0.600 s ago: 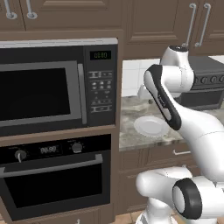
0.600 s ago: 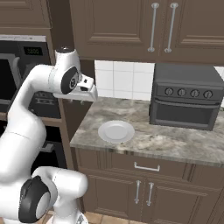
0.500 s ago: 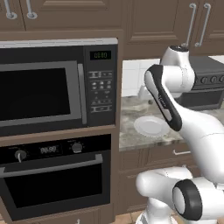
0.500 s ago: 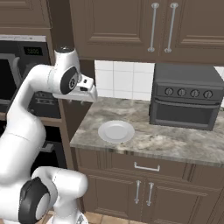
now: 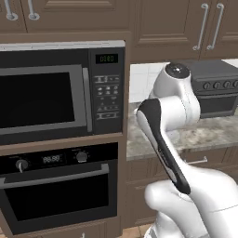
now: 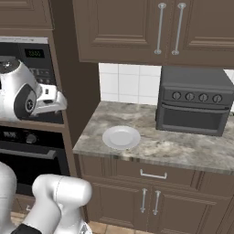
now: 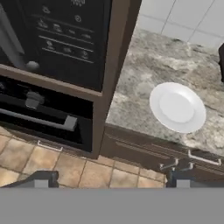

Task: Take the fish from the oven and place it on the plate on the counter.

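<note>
The oven (image 5: pixel 56 195) is built in low on the left under the microwave, with its glass door shut and its silver bar handle (image 5: pixel 53 175) across the front. The fish is hidden. On the counter (image 6: pixel 183 151) lies the white plate (image 6: pixel 121 137), bare; from above the plate (image 7: pixel 177 107) is right of the oven (image 7: pixel 39 109). My gripper (image 7: pixel 111 178) hangs high over the cabinet edge between oven and plate, open and holding nothing. My hand (image 6: pixel 49 100) shows in front of the oven column.
A microwave (image 5: pixel 46 97) with a keypad sits above the oven. A dark toaster oven (image 6: pixel 196 107) stands at the back right of the counter. Wooden cabinets hang overhead, and drawers (image 6: pixel 153 176) run below the counter. The floor (image 7: pixel 26 162) is tiled.
My arm has swung left, toward the oven column. In the left base view its forearm now covers the plate. The plate and oven have not moved.
</note>
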